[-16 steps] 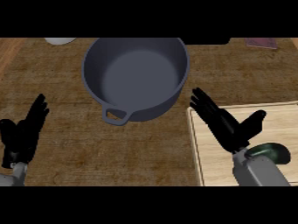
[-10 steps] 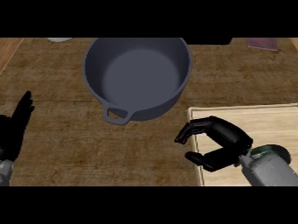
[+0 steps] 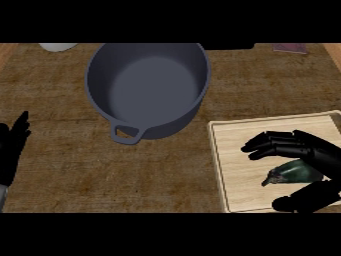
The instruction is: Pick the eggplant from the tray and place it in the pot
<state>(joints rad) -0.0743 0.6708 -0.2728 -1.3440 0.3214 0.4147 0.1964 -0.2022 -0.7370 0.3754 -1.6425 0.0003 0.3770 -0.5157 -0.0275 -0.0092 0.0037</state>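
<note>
Eggplant [image 3: 297, 173] was seen lying on tray [image 3: 232, 160], at table's [image 3: 69, 165] right side, long axis roughly left-to-right, stem end pointed left. Right hand [image 3: 322, 156] was placed over it: fingers [image 3: 272, 145] curled round far side, thumb [image 3: 306, 201] hooked below near side, eggplant bracketed between. Contact could not be confirmed. Grip was set across long axis. Pot [image 3: 147, 75] was found up and left of tray, apart from it. Left hand [image 3: 3, 157] was rested open at left edge, well apart from eggplant.
</note>
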